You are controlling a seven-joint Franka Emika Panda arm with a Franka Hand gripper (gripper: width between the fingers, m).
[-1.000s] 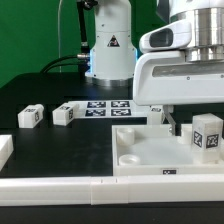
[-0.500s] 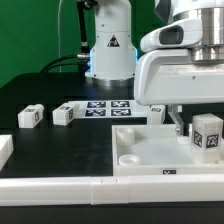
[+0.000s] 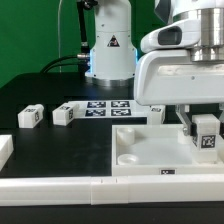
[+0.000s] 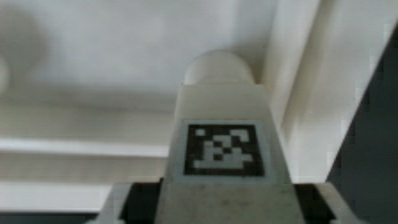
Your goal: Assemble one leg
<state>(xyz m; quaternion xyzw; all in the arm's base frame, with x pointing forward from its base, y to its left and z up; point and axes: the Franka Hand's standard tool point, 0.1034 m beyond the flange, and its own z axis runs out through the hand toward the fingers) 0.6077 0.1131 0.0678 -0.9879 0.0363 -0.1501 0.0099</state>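
Fingers of the gripper (image 3: pixel 203 122) straddle the leg (image 3: pixel 207 133) from directly above, seemingly clamping its sides, long axis upright on the panel (image 3: pixel 150 152).

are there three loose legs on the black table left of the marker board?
No, the exterior view shows only two legs there on the table, left of the marker board.

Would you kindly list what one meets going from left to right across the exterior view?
White block at the left edge → tagged leg → second leg → marker board → tray-like panel → leg between the fingers.
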